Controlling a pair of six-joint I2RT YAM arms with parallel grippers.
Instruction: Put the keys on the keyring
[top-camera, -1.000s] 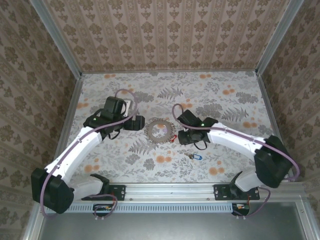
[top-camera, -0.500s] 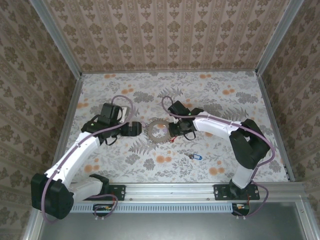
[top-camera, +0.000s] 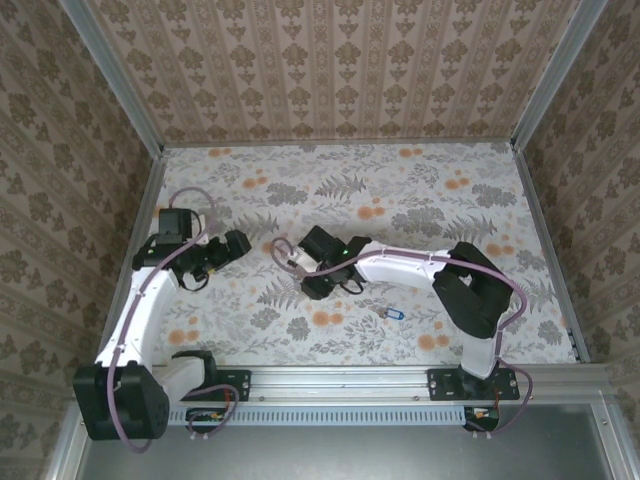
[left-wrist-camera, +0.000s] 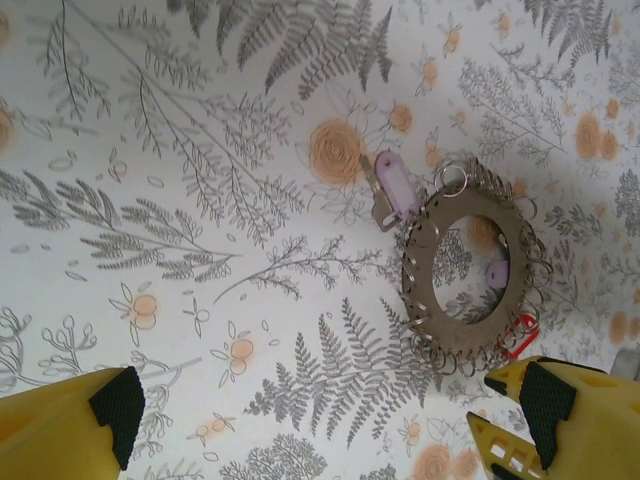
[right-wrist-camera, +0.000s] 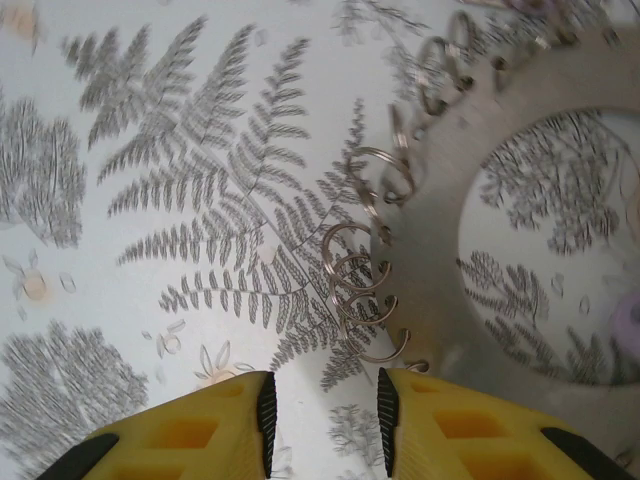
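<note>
Robot lab test cell. The wallpapered walls (top-camera: 330, 70) are flat panels set in an aluminium frame (top-camera: 112, 72), boxing in three sides. The table (top-camera: 430, 190) is covered with a floral printed sheet. Left arm (top-camera: 135, 310) and right arm (top-camera: 400, 266) are bolted to a slotted aluminium rail (top-camera: 340, 381) at the near edge.

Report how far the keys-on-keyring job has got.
Done, perhaps: a lilac-headed key and a red-headed one lie at the rim of the wide, flat grey metal keyring; whether they are threaded is unclear. In hand: nothing; the right hand is part-open at that rim, the left hand wide open. Left: the blue-headed key lying apart.
</note>
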